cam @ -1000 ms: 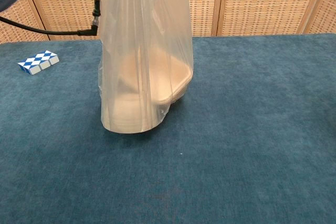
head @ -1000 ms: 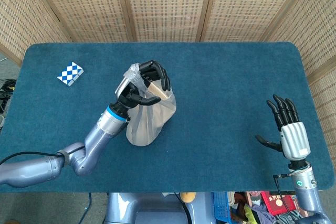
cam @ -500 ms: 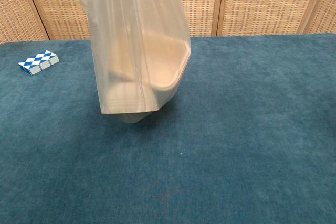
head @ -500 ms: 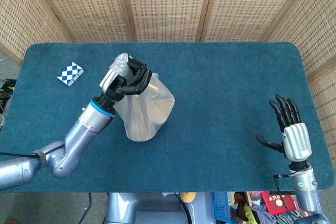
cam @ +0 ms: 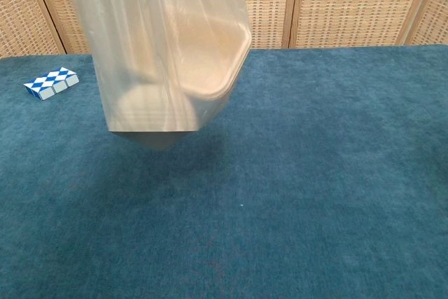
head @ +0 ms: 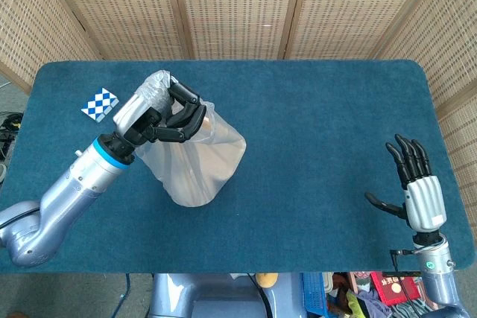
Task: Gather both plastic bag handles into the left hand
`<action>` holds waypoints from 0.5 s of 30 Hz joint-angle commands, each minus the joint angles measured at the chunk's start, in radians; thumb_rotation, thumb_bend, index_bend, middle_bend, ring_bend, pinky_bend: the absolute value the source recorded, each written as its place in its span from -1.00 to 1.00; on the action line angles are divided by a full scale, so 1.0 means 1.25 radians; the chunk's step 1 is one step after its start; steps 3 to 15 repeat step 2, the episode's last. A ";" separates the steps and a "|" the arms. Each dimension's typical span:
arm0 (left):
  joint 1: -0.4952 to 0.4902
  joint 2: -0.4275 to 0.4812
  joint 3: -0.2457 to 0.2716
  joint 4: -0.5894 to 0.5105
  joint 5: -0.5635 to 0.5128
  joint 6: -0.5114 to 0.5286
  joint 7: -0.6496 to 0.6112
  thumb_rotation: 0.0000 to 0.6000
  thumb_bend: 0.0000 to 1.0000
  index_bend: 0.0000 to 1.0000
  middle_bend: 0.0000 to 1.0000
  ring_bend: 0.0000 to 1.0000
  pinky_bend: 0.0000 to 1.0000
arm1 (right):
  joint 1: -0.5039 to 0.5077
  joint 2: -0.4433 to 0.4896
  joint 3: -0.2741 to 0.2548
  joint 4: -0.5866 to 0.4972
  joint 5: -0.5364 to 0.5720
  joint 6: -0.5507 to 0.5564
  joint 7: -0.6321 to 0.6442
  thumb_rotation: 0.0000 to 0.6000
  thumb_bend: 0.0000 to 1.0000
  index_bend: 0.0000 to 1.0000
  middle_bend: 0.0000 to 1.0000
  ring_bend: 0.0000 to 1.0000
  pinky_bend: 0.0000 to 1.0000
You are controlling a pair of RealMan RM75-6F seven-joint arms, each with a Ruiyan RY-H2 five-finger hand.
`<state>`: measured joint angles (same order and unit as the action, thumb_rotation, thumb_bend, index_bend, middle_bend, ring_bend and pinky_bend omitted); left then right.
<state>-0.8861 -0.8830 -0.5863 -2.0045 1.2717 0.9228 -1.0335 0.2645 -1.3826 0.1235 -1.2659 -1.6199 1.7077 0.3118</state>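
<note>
My left hand grips the bunched handles of a clear plastic bag and holds it up off the blue table. Seen from the chest view, the bag hangs above the cloth with a beige tray-like container tilted inside it; the left hand is above that frame. At the table's near right edge my right hand stands upright with its fingers spread, holding nothing, far from the bag.
A blue-and-white checkered block lies near the table's far left corner, also in the chest view. Woven panel screens stand behind the table. Clutter lies on the floor below the near edge.
The left hand has lifted the bag up and to the left; its bottom has left the cloth. The right hand has risen slightly.
</note>
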 commanded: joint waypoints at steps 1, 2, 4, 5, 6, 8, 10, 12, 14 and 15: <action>0.022 0.053 -0.021 -0.037 0.005 -0.016 -0.010 1.00 0.62 1.00 1.00 0.95 1.00 | 0.000 0.002 0.001 -0.004 -0.001 -0.002 -0.003 1.00 -1.00 -1.00 -1.00 -1.00 -0.91; 0.025 0.061 -0.022 -0.041 0.006 -0.018 -0.011 1.00 0.62 1.00 1.00 0.95 1.00 | -0.001 0.003 0.002 -0.006 -0.002 -0.002 -0.003 1.00 -1.00 -1.00 -1.00 -1.00 -0.91; 0.025 0.061 -0.022 -0.041 0.006 -0.018 -0.011 1.00 0.62 1.00 1.00 0.95 1.00 | -0.001 0.003 0.002 -0.006 -0.002 -0.002 -0.003 1.00 -1.00 -1.00 -1.00 -1.00 -0.91; 0.025 0.061 -0.022 -0.041 0.006 -0.018 -0.011 1.00 0.62 1.00 1.00 0.95 1.00 | -0.001 0.003 0.002 -0.006 -0.002 -0.002 -0.003 1.00 -1.00 -1.00 -1.00 -1.00 -0.91; 0.025 0.061 -0.022 -0.041 0.006 -0.018 -0.011 1.00 0.62 1.00 1.00 0.95 1.00 | -0.001 0.003 0.002 -0.006 -0.002 -0.002 -0.003 1.00 -1.00 -1.00 -1.00 -1.00 -0.91; 0.025 0.061 -0.022 -0.041 0.006 -0.018 -0.011 1.00 0.62 1.00 1.00 0.95 1.00 | -0.001 0.003 0.002 -0.006 -0.002 -0.002 -0.003 1.00 -1.00 -1.00 -1.00 -1.00 -0.91; 0.025 0.061 -0.022 -0.041 0.006 -0.018 -0.011 1.00 0.62 1.00 1.00 0.95 1.00 | -0.001 0.003 0.002 -0.006 -0.002 -0.002 -0.003 1.00 -1.00 -1.00 -1.00 -1.00 -0.91; 0.025 0.061 -0.022 -0.041 0.006 -0.018 -0.011 1.00 0.62 1.00 1.00 0.95 1.00 | -0.001 0.003 0.002 -0.006 -0.002 -0.002 -0.003 1.00 -1.00 -1.00 -1.00 -1.00 -0.91; 0.025 0.061 -0.022 -0.041 0.006 -0.018 -0.011 1.00 0.62 1.00 1.00 0.95 1.00 | -0.001 0.003 0.002 -0.006 -0.002 -0.002 -0.003 1.00 -1.00 -1.00 -1.00 -1.00 -0.91; 0.025 0.061 -0.022 -0.041 0.006 -0.018 -0.011 1.00 0.62 1.00 1.00 0.95 1.00 | -0.001 0.003 0.002 -0.006 -0.002 -0.002 -0.003 1.00 -1.00 -1.00 -1.00 -1.00 -0.91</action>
